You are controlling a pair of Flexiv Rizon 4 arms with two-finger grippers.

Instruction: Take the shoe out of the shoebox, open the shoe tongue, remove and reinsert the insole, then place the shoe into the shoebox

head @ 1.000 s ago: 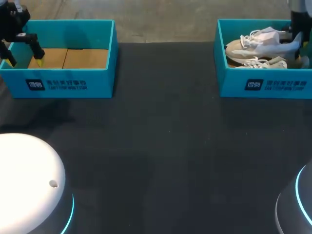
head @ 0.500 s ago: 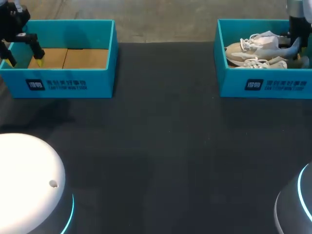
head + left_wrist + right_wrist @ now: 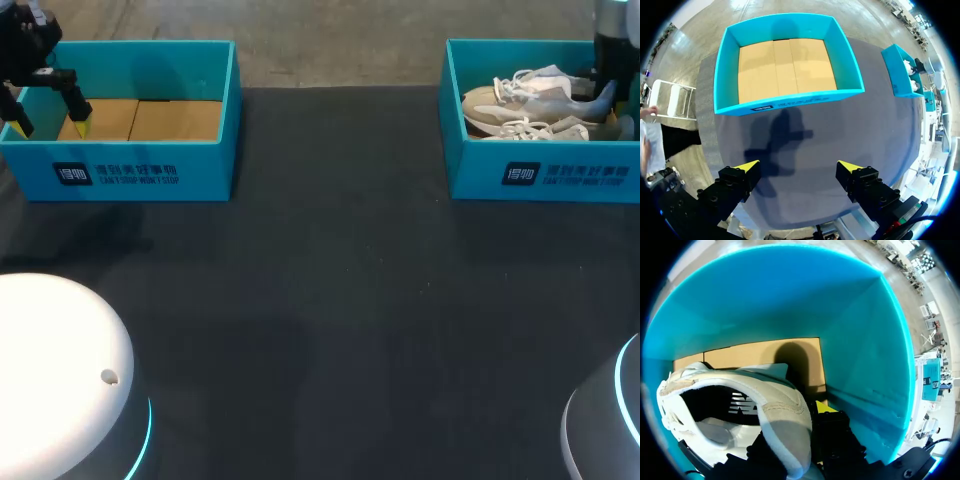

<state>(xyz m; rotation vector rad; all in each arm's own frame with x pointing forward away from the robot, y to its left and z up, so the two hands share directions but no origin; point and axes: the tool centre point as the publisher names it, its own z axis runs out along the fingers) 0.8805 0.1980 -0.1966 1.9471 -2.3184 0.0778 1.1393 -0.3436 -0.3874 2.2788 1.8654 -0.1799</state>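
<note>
The right tool (image 3: 799, 429) sits inside the right shoebox (image 3: 540, 176), apparently clamped on the heel collar of the upper shoe (image 3: 742, 390), though one fingertip is hidden. That box holds two shoes, with the lower shoe (image 3: 535, 129) in front of the upper one. The left tool (image 3: 797, 172) gapes wide, holding nothing, above the tabletop (image 3: 840, 130) just before the left shoebox (image 3: 790, 100).

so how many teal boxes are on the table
2. One box sits at the table's far left with only its cardboard floor showing; the other box is at the far right, holding shoes.
</note>
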